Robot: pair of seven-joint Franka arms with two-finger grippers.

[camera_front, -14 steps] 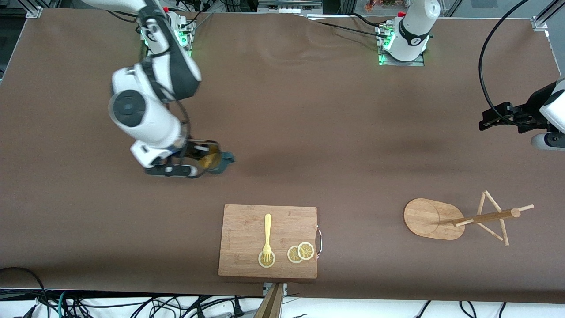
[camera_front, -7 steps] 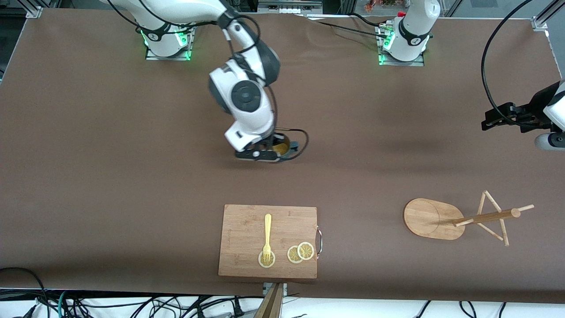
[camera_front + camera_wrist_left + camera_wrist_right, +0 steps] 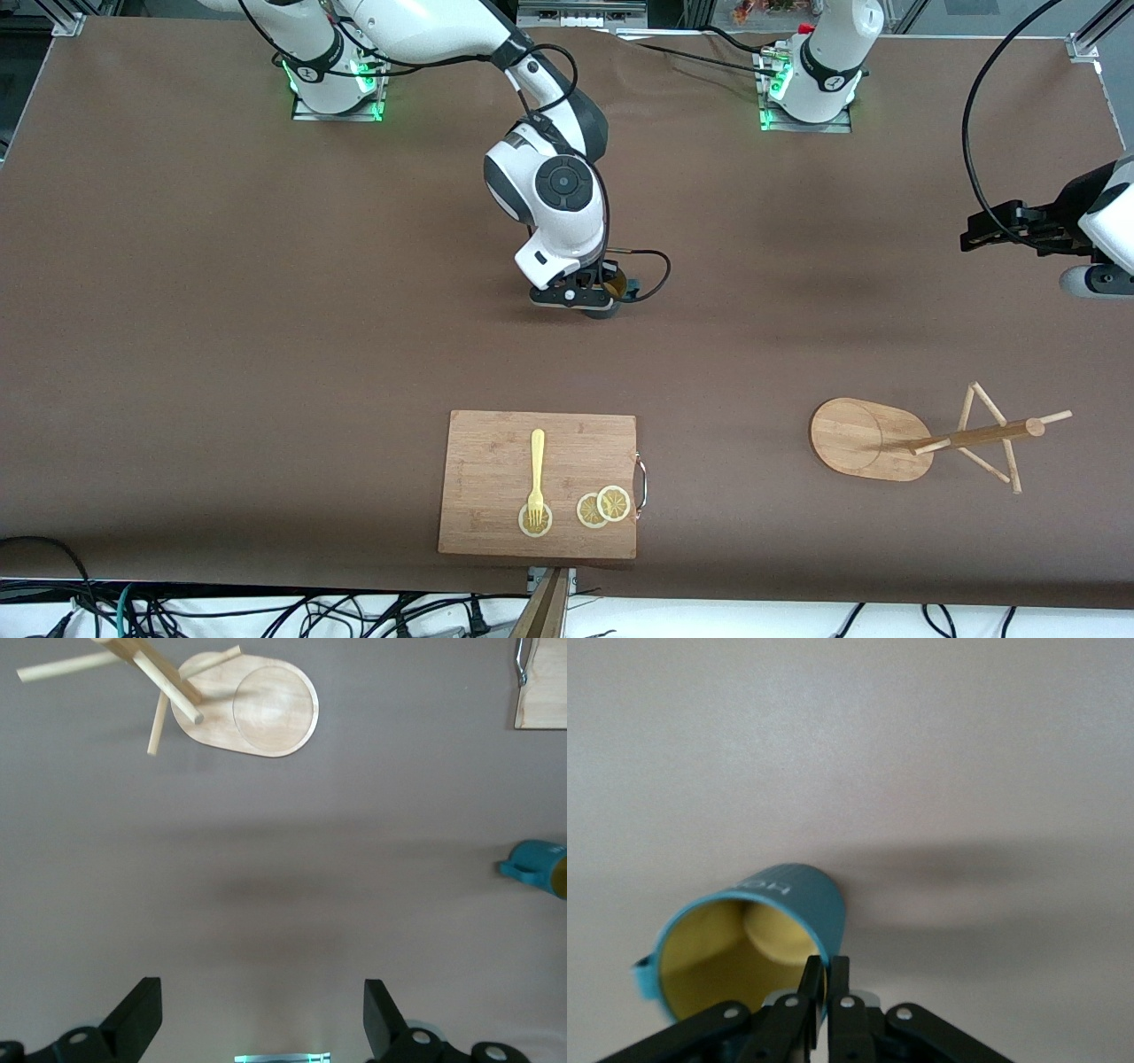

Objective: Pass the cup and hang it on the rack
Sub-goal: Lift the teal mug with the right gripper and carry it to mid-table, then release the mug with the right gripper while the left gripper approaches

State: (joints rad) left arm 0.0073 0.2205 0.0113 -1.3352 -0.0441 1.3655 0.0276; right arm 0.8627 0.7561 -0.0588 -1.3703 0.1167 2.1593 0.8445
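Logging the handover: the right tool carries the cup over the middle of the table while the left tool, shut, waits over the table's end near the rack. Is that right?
One thing is wrong: the left tool is open, not shut; the left wrist view shows its fingers spread wide. The rest holds: the right tool grips the cup by its rim over mid-table, and the left arm waits near the rack.

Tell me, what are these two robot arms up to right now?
The right end effector is pinching the rim of a teal cup and holding it above the bare middle of the table. The left end effector waits, open, over the left arm's end of the table. The wooden rack where the cup should hang stands at that end with nothing on it. A cutting board with a fork sits untouched.
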